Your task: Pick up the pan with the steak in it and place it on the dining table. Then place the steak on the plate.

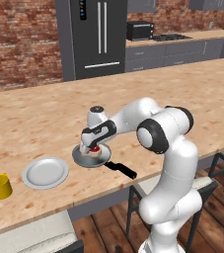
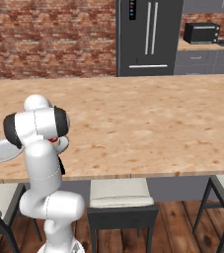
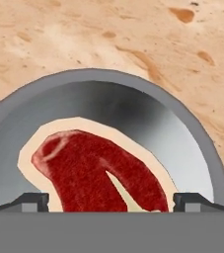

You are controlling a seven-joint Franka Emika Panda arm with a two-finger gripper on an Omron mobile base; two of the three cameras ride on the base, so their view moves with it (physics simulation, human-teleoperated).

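The desk (image 1: 39,113), a long tan wood-grain top, runs across both base views, with a dark fridge (image 1: 96,37), grey cabinets (image 1: 172,54) and a black microwave (image 1: 140,30) against the brick wall (image 1: 19,42) behind it. Stools (image 2: 121,200) stand along its near edge. The white arm (image 1: 165,163) bends over that edge and, in the right base view, hides most of what it works on.

Near the front edge lies the plate (image 1: 45,172), bare, just left of the pan (image 1: 91,156) and apart from it. A yellow cup (image 1: 1,186) stands further left, well clear. The pan sits flat on the desk, its black handle (image 1: 121,169) pointing toward the near edge.

The pincer (image 1: 93,147) hangs straight down into the pan. In the hand view its two tips stand wide apart, one on each side of the steak (image 3: 98,173), closed on nothing. The steak lies flat on the pan's floor, between those tips.
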